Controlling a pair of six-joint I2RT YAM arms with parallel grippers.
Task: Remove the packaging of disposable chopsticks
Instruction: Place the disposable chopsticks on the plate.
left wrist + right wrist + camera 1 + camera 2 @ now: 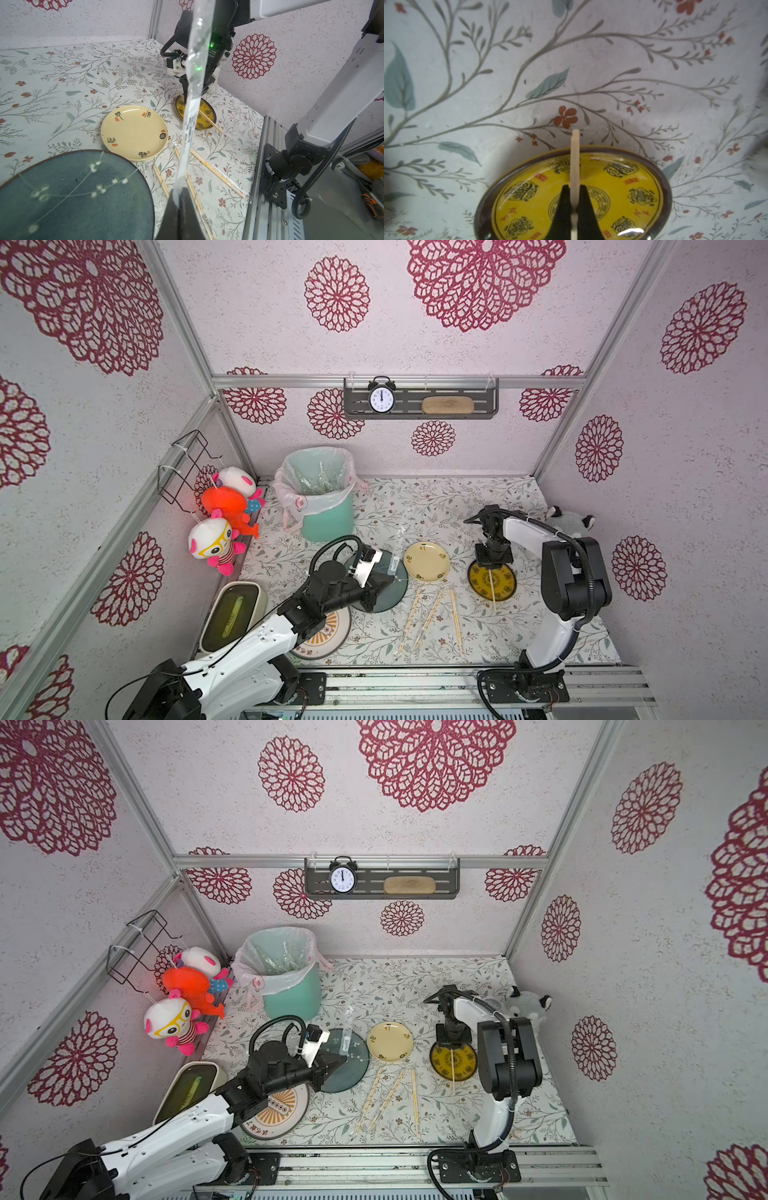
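Packaging (192, 99): one clear, shiny sleeve, pinched at its low end in the left gripper (178, 194). Jaws squeezed tight on the thin plastic, no gap to see. Long and floppy, rising up from the pinch, with black print on the part nearer the jaws. Looks empty and see-through all the way.

Right gripper (574, 188) clamped shut on the disposable chopsticks (574, 158), close to one end. Pale sticks pressed between the black fingers (562, 207), short end poking out past the rim of the yellow plate (591, 166).

Farther out, in both top views: same sticks lying across the yellow plate, long end sticking out over the rim on the near side. Left gripper and its sleeve above the blue-green plate (395, 597). Cream plate (426, 562) between the two grippers. Three more pairs (430, 618) flat on the flowery cloth (519, 639), just in front of the cream plate, seemingly wrapped in clear plastic. Green bin (328, 518) with a pink-white bag at the back, behind the left gripper.

Seen only from the left wrist: the pinch itself and the print on the sleeve. Seen only from the right wrist: sticks right between the fingers. Seen only from the top: the bin.
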